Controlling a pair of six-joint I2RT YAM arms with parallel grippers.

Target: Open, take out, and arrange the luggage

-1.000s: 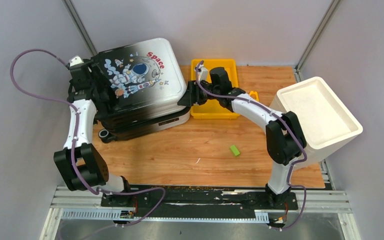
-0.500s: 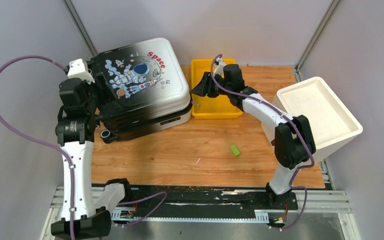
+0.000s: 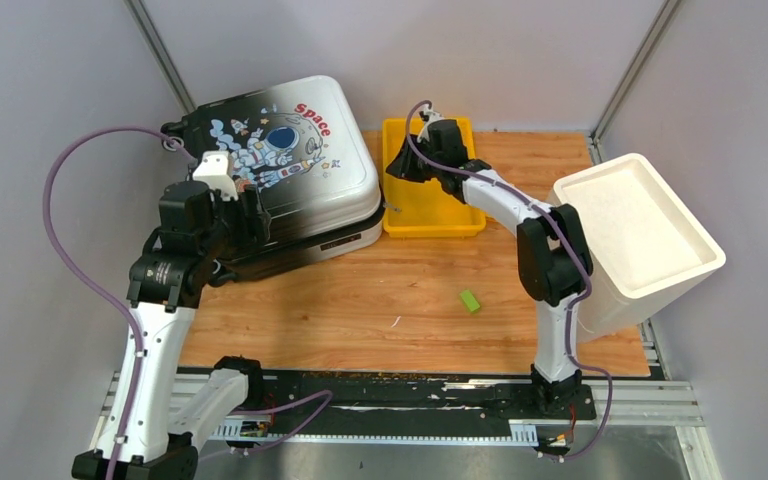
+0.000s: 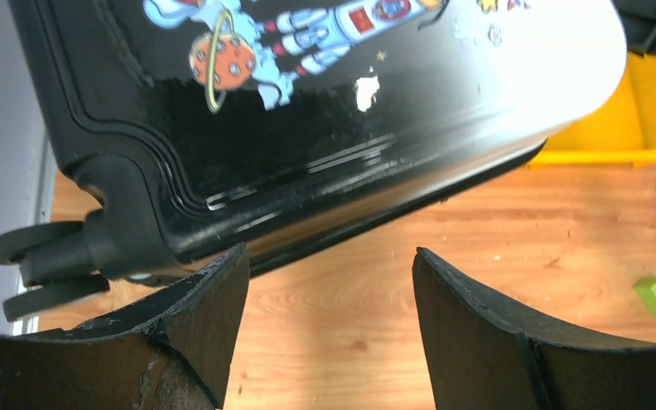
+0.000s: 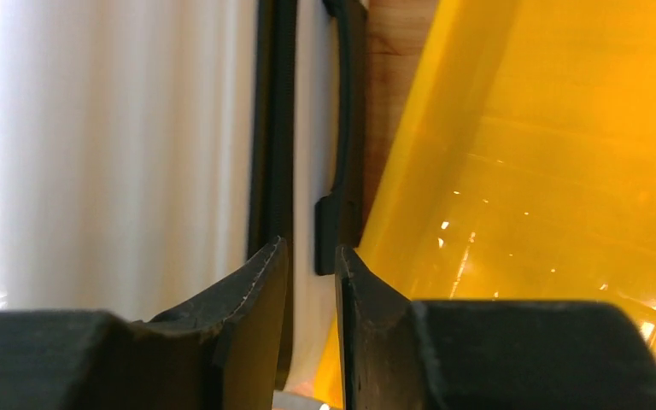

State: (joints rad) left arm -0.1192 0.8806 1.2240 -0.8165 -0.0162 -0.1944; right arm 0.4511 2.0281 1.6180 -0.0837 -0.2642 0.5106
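Observation:
The luggage (image 3: 280,165), a white-to-black hard shell with an astronaut and red "Space" lettering, lies flat at the back left, its halves together. My left gripper (image 3: 250,218) hovers at its front left corner, by the wheels (image 4: 38,265). Its jaws (image 4: 329,256) are open over bare wood, just short of the black shell (image 4: 307,111). My right gripper (image 3: 397,163) hangs between the luggage's right side and the yellow tray. Its jaws (image 5: 312,248) stand a narrow gap apart with nothing in them, pointing along the white shell (image 5: 120,128) and its black side handle (image 5: 342,154).
A yellow tray (image 3: 430,215) sits right of the luggage, almost touching it. A large white foam box (image 3: 640,225) leans at the table's right edge. A small green block (image 3: 471,300) lies on the wood in front.
The left arm has pulled back from the luggage's far left corner to its front left corner. The right gripper has drawn away toward the tray and narrowed its jaws.

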